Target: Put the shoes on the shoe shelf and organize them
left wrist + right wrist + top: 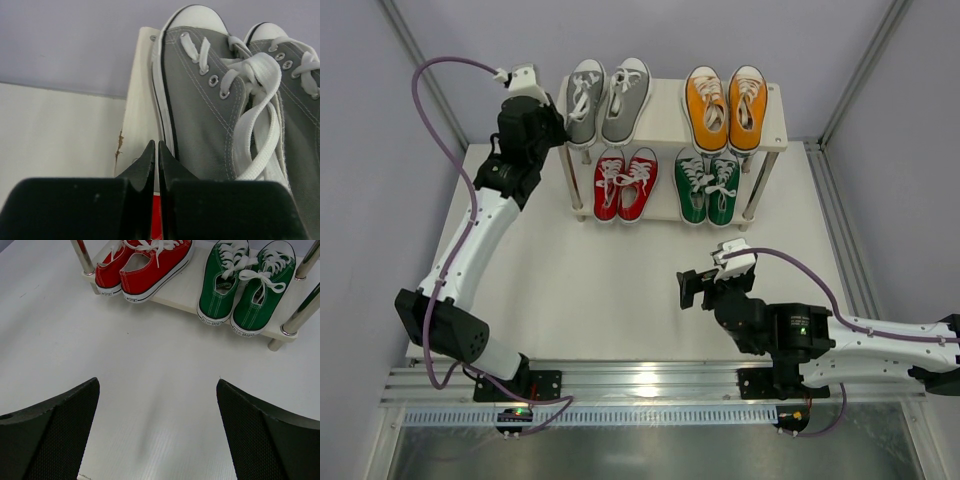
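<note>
Left gripper [156, 148] pinched closed, just beside grey shoe [200, 115].

We see the shelf [665, 100] at the far side of the surface [590, 300]. On its top board the top left pair [620, 100] sits beside the top right pair [708, 110]. On the lower board the lower left pair [638, 185] and lower right pair [695, 188] sit side by side, heels toward the near edge. The left jaws are just beside the top left pair, at the shelf's left end. The right jaws are before the shelf, well apart from it.
</note>
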### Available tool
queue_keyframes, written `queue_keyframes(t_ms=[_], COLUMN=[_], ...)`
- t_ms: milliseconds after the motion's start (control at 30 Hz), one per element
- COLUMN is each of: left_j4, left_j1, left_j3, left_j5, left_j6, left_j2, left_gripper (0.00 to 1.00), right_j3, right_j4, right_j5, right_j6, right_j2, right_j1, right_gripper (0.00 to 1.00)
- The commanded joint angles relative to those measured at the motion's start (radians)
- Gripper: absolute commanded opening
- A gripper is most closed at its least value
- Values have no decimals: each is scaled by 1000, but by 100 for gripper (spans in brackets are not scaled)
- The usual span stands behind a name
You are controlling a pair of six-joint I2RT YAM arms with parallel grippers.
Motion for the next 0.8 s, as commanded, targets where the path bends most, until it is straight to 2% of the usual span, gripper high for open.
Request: queue_keyframes(t_ms=[0, 233, 367, 467, 500, 567, 600, 667, 767], left_j4=[-1, 8, -24, -91, -111, -166, -188, -254, -353], left_j1=[-3, -29, -28, -28, -28, -29, -28, -29, -28], left_j3=[24, 33, 39, 32, 21, -48, -82, -169, -250], left_j5=[111, 133, 16, -90, -102, -91, -84, -48, 20], left_j6=[-70, -89, -53, -6, 6, 10, 8, 2, -39], left_j2=[0, 1, -22, -84, -108, -198, -229, -338, -474], left_gripper=[0, 0, 1, 30, 47, 62, 80, 99, 100], right_j3=[9, 3, 3, 6, 11, 28, 61, 112, 311], right_j4=[9, -8, -15, -31, -41, -55, -72, -98, -222], right_j5=[-3, -1, 5, 13, 17, 17, 13, 3, -7], right_j6=[11, 26, 35, 51, 58, 75, 74, 68, 66], right_j2=[-8, -16, -22, -31, -37, -45, -48, -47, -18], right_j1=[2, 2, 2, 2, 2, 2, 2, 2, 1], right_gripper=[98, 98, 98, 98, 98, 99, 100, 100, 100])
